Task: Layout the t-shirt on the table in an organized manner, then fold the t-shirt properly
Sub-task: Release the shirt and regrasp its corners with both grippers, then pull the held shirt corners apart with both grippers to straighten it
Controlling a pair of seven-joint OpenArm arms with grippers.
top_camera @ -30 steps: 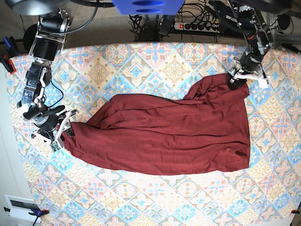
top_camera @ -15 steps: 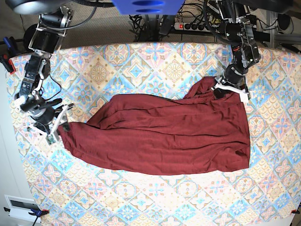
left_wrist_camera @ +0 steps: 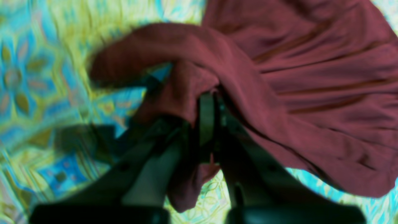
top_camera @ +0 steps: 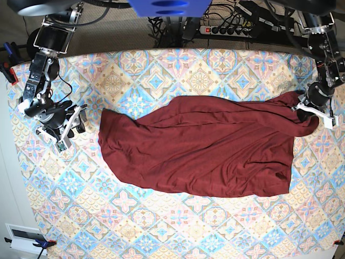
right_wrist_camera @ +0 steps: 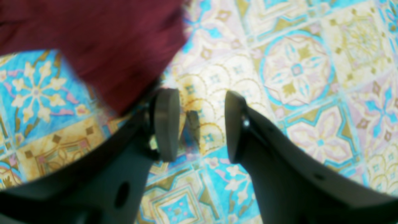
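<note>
While clamped on a bunched corner of cloth, left gripper [top_camera: 300,108] at the far right edge in the base view, jaws shut tight on a fold of the t-shirt [top_camera: 199,145] — seen close in the left wrist view, left gripper [left_wrist_camera: 207,102] with maroon fabric wrapped over and pinched between the pads. From there outward, garment running away toward the opposite side of the table [top_camera: 178,226], long axis across the table from one arm to the other, stretched but wrinkled, the held corner drawn up toward the back edge. At the other end, right gripper [top_camera: 74,123] just beside the shirt's near edge yet apart from it, jaws standing open and holding nothing; in the right wrist view, right gripper [right_wrist_camera: 201,124] over bare patterned cloth, the t-shirt [right_wrist_camera: 93,34] lying up and to one side of the pads. Likely hinge of the coming move — that free end lies closest to the right arm, a short reach toward the middle of the table, needing a grip before any spreading along the long axis.
</note>
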